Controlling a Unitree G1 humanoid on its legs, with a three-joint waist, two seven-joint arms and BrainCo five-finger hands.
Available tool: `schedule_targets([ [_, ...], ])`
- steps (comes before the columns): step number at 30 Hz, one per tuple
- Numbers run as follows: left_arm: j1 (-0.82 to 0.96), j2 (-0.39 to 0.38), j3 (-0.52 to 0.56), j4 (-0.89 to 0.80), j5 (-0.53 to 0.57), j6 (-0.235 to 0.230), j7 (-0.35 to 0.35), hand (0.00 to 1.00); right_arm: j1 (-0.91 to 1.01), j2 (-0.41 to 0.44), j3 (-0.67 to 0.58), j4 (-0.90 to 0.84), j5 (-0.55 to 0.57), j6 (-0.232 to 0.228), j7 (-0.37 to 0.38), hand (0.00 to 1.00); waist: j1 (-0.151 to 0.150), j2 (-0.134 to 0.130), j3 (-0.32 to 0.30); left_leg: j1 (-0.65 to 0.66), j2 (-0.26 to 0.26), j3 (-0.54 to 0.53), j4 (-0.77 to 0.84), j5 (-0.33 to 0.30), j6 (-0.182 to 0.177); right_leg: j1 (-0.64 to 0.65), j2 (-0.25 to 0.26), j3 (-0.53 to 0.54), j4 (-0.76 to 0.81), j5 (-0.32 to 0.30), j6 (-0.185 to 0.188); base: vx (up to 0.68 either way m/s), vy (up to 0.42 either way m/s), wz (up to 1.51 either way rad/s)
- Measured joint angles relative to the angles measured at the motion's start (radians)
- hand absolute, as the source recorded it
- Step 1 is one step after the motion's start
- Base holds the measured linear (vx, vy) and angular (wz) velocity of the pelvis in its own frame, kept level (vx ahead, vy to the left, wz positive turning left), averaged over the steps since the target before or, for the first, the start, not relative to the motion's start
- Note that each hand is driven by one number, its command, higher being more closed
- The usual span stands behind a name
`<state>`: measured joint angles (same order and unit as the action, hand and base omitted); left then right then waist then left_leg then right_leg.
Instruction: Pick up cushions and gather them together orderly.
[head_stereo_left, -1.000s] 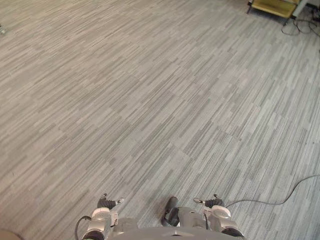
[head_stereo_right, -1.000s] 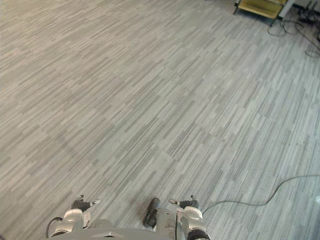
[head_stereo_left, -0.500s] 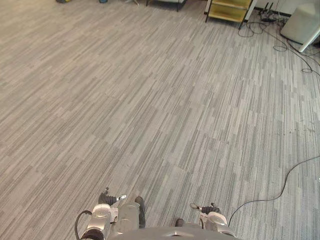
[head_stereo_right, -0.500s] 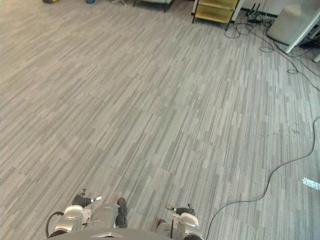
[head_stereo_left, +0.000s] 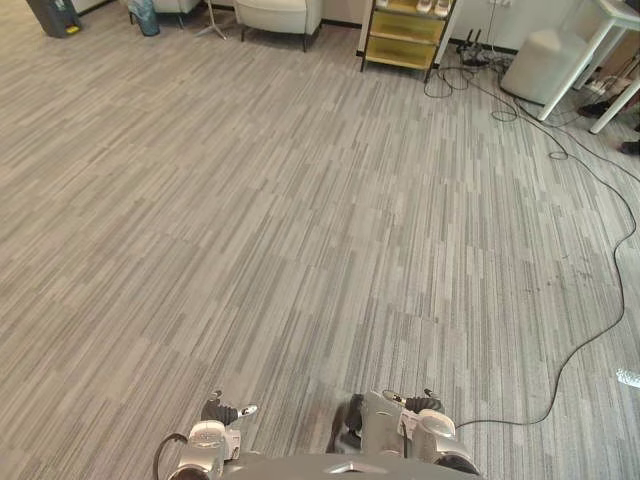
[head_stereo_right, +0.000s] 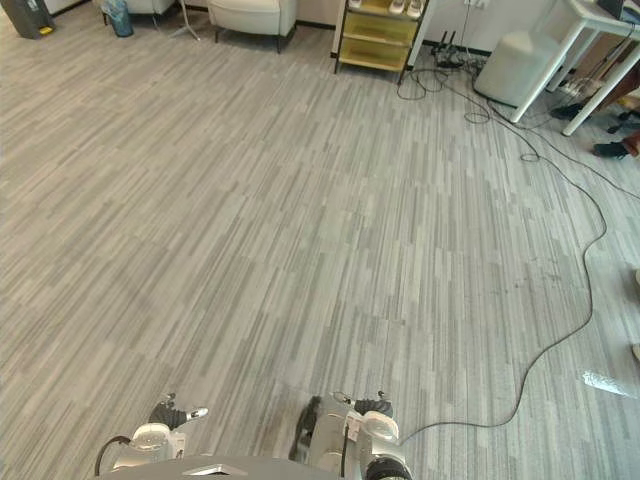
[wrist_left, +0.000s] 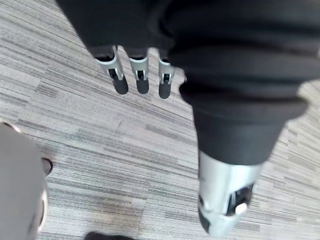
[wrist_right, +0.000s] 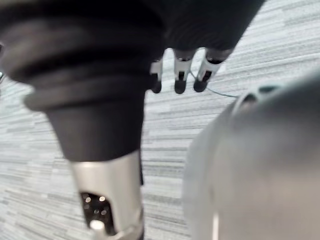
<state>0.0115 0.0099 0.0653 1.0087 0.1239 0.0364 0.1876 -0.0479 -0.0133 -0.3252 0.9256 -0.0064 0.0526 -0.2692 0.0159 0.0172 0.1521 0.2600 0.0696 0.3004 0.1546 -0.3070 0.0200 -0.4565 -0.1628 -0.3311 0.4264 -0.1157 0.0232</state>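
Down low, my left hand and right hand hang over the grey carpet, fingers straight, holding nothing. Far ahead stand a yellow shelf and a white armchair.

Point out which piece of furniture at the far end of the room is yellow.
The open shelf unit, standing between the white armchair and the white rounded box. Both its neighbours are white; it alone is yellow.

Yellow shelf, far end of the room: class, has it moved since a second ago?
No. The yellow shelf sits lower and further left in view, but the floor cables beside it shifted equally: the camera moved, not the shelf.
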Motion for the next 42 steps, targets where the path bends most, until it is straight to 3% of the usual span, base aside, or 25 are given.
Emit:
schedule_targets([
  [1, 0.000, 0.014, 0.000, 0.003, 0.001, -0.001, -0.001, 0.00, 0.010, 0.003, 0.002, 0.015, 0.003, 0.001, 0.002, 0.00, -0.007, -0.025, 0.005, 0.034, -0.024, -0.015, -0.027, 0.008, -0.026, 0.018, 0.007, 0.027, -0.165, 0.150, 0.000, 0.65, -0.337, 0.12],
  [2, -0.003, 0.021, 0.003, 0.013, 0.002, -0.002, -0.001, 0.00, -0.003, -0.003, 0.001, 0.037, 0.004, 0.001, 0.005, 0.00, -0.013, -0.027, 0.014, 0.064, -0.017, -0.035, -0.038, 0.013, -0.055, 0.042, 0.023, 0.040, -0.192, 0.309, -0.062, 0.45, -0.228, -0.17],
  [4, -0.025, 0.006, 0.011, 0.054, 0.013, -0.001, -0.003, 0.00, -0.049, -0.027, 0.002, 0.045, 0.000, 0.004, 0.005, 0.00, -0.008, 0.026, 0.033, 0.063, 0.012, -0.071, -0.030, 0.035, -0.048, 0.027, 0.068, 0.052, -0.139, 0.237, -0.070, 0.35, -0.207, -0.51],
  [7, -0.038, -0.001, 0.023, 0.063, 0.029, -0.004, -0.003, 0.00, -0.059, -0.035, -0.009, 0.072, 0.007, 0.008, 0.006, 0.00, -0.008, 0.046, 0.033, 0.066, 0.023, -0.138, 0.016, 0.074, -0.055, 0.006, 0.106, 0.067, -0.025, 0.127, -0.072, 0.42, -0.241, -0.42],
  [10, -0.028, -0.014, 0.075, 0.062, 0.036, -0.009, -0.007, 0.00, -0.049, -0.029, -0.016, 0.068, 0.004, 0.007, 0.006, 0.00, -0.017, 0.066, 0.040, -0.051, 0.103, -0.214, 0.402, 0.123, -0.075, 0.092, 0.160, 0.039, -0.004, 0.040, -0.087, 0.31, -0.126, -0.08],
  [12, -0.014, -0.032, 0.116, 0.033, 0.034, -0.011, -0.021, 0.00, -0.011, -0.032, -0.011, 0.040, 0.003, 0.007, 0.006, 0.00, -0.004, 0.089, 0.038, -0.213, 0.161, -0.262, 0.773, 0.310, -0.078, 0.177, 0.206, 0.040, -0.021, -0.011, -0.111, 0.37, -0.047, -0.03],
  [13, -0.014, -0.036, 0.122, 0.019, 0.034, -0.016, -0.022, 0.00, -0.001, -0.034, -0.011, 0.034, 0.004, 0.007, 0.005, 0.00, 0.002, 0.100, 0.045, -0.294, 0.189, -0.261, 0.933, 0.274, -0.059, 0.220, 0.224, 0.041, -0.026, -0.028, -0.126, 0.34, -0.022, -0.06],
  [16, -0.013, -0.029, 0.129, -0.030, 0.032, -0.020, -0.022, 0.00, 0.006, -0.031, -0.009, 0.038, 0.012, 0.011, 0.004, 0.00, 0.029, 0.090, 0.055, -0.438, 0.195, -0.218, 1.101, 0.182, -0.048, 0.335, 0.239, 0.074, -0.057, -0.068, -0.127, 0.34, 0.002, -0.21],
  [21, 0.002, -0.025, 0.128, -0.083, 0.016, -0.022, -0.018, 0.00, 0.005, -0.025, 0.007, 0.038, 0.022, 0.013, -0.001, 0.00, 0.050, 0.085, 0.055, -0.609, 0.144, -0.175, 0.953, 0.088, -0.033, 0.476, 0.231, 0.159, -0.164, -0.085, -0.099, 0.37, 0.086, -0.43],
  [24, 0.000, -0.017, 0.117, -0.096, 0.016, -0.022, -0.018, 0.00, 0.008, -0.009, 0.003, 0.038, 0.042, 0.016, -0.002, 0.00, 0.066, 0.062, 0.051, -0.639, 0.083, -0.138, 0.594, 0.075, -0.039, 0.553, 0.180, 0.197, -0.230, -0.102, -0.065, 0.37, 0.190, -0.32],
  [25, 0.000, -0.014, 0.102, -0.095, 0.017, -0.022, -0.018, 0.00, 0.006, -0.010, -0.003, 0.045, 0.047, 0.014, -0.003, 0.00, 0.075, 0.059, 0.044, -0.623, 0.052, -0.144, 0.357, 0.127, -0.059, 0.564, 0.162, 0.219, -0.246, -0.118, -0.039, 0.50, 0.311, -0.65],
  [26, 0.001, -0.013, 0.092, -0.090, 0.017, -0.022, -0.019, 0.00, 0.002, -0.014, 0.002, 0.050, 0.048, 0.012, -0.003, 0.00, 0.097, 0.071, 0.038, -0.591, 0.046, -0.148, 0.158, 0.314, -0.065, 0.581, 0.153, 0.270, -0.252, -0.146, 0.002, 0.61, 0.372, -0.78],
  [28, -0.003, 0.008, 0.098, -0.084, 0.020, -0.021, -0.019, 0.00, -0.002, 0.016, 0.004, 0.052, 0.048, 0.013, -0.003, 0.00, 0.108, 0.028, 0.030, -0.581, 0.006, -0.103, 0.184, 0.267, -0.009, 0.620, 0.126, 0.325, -0.302, -0.118, -0.005, 0.67, 0.307, -0.51],
  [29, -0.005, 0.012, 0.103, -0.083, 0.019, -0.021, -0.020, 0.00, 0.001, 0.017, 0.001, 0.059, 0.048, 0.013, -0.003, 0.00, 0.108, 0.024, 0.030, -0.586, 0.001, -0.101, 0.218, 0.237, 0.004, 0.634, 0.127, 0.326, -0.312, -0.096, -0.010, 0.56, 0.198, -0.16],
  [30, -0.006, 0.021, 0.114, -0.074, 0.019, -0.021, -0.020, 0.00, -0.004, 0.013, -0.003, 0.074, 0.047, 0.017, -0.002, 0.00, 0.110, 0.022, 0.029, -0.590, -0.004, -0.096, 0.293, 0.198, 0.043, 0.660, 0.112, 0.333, -0.316, -0.083, -0.010, 0.50, 0.226, -0.05],
  [32, 0.006, 0.019, 0.132, -0.066, 0.018, -0.017, -0.019, 0.00, 0.002, 0.013, -0.003, 0.072, 0.042, 0.015, -0.001, 0.00, 0.113, 0.001, 0.003, -0.584, -0.030, -0.095, 0.349, 0.150, 0.062, 0.630, 0.075, 0.375, -0.219, -0.085, 0.007, 0.49, 0.240, -0.22],
  [33, 0.033, 0.022, 0.129, -0.058, 0.017, -0.017, -0.019, 0.00, 0.006, 0.013, -0.004, 0.073, 0.038, 0.009, -0.001, 0.00, 0.126, 0.002, -0.029, -0.548, -0.038, -0.094, 0.317, 0.073, 0.059, 0.555, 0.075, 0.386, -0.041, -0.110, 0.085, 0.34, 0.149, -0.40],
  [34, 0.033, 0.035, 0.128, -0.051, 0.017, -0.017, -0.020, 0.00, 0.005, 0.019, -0.004, 0.073, 0.037, 0.007, 0.001, 0.00, 0.125, -0.016, -0.027, -0.530, -0.054, -0.082, 0.317, 0.066, 0.058, 0.513, 0.055, 0.387, 0.073, -0.122, 0.140, 0.42, 0.149, -0.23],
  [35, 0.032, 0.055, 0.106, -0.031, 0.017, -0.010, -0.021, 0.00, 0.010, 0.025, -0.013, 0.073, 0.037, 0.009, 0.003, 0.00, 0.111, -0.031, -0.029, -0.493, -0.080, -0.082, 0.314, 0.046, 0.067, 0.435, 0.036, 0.392, 0.285, -0.100, 0.238, 0.32, 0.098, 0.09],
  [36, 0.033, 0.060, 0.093, -0.026, 0.017, -0.007, -0.021, 0.00, 0.017, 0.025, -0.014, 0.072, 0.037, 0.009, 0.003, 0.00, 0.109, -0.034, -0.030, -0.473, -0.087, -0.081, 0.313, 0.035, 0.069, 0.402, 0.031, 0.392, 0.386, -0.078, 0.277, 0.32, 0.071, 0.16],
  [37, 0.037, 0.062, 0.083, -0.025, 0.017, -0.003, -0.020, 0.00, 0.029, 0.024, -0.014, 0.070, 0.036, 0.010, 0.004, 0.00, 0.107, -0.033, -0.029, -0.436, -0.098, -0.083, 0.312, 0.021, 0.075, 0.349, 0.025, 0.375, 0.541, -0.063, 0.271, 0.41, 0.062, 0.13],
  [38, 0.035, 0.061, 0.077, -0.025, 0.018, 0.002, -0.020, 0.00, 0.041, 0.021, -0.022, 0.043, 0.026, 0.011, 0.006, 0.00, 0.095, -0.030, -0.026, -0.352, -0.113, -0.093, 0.278, 0.015, 0.080, 0.254, -0.005, 0.289, 0.748, -0.066, 0.227, 0.39, 0.043, 0.15],
  [39, 0.032, 0.059, 0.075, -0.025, 0.017, 0.002, -0.020, 0.00, 0.042, 0.021, -0.025, 0.031, 0.018, 0.010, 0.006, 0.00, 0.088, -0.025, -0.023, -0.323, -0.115, -0.105, 0.256, 0.014, 0.082, 0.233, -0.015, 0.256, 0.779, -0.072, 0.192, 0.37, 0.023, 0.20],
  [40, 0.031, 0.057, 0.069, -0.025, 0.017, 0.003, -0.019, 0.00, 0.043, 0.019, -0.035, 0.015, 0.011, 0.006, 0.006, 0.00, 0.076, -0.019, -0.019, -0.273, -0.114, -0.116, 0.215, 0.012, 0.083, 0.188, -0.029, 0.203, 0.802, -0.090, 0.123, 0.22, -0.025, 0.18],
  [42, 0.029, 0.055, 0.070, -0.027, 0.016, 0.003, -0.017, 0.00, 0.050, 0.020, -0.036, -0.010, 0.005, -0.002, 0.006, 0.00, 0.063, -0.011, -0.014, -0.214, -0.112, -0.132, 0.167, 0.006, 0.076, 0.125, -0.046, 0.149, 0.761, -0.117, 0.078, 0.27, -0.096, 0.17],
])
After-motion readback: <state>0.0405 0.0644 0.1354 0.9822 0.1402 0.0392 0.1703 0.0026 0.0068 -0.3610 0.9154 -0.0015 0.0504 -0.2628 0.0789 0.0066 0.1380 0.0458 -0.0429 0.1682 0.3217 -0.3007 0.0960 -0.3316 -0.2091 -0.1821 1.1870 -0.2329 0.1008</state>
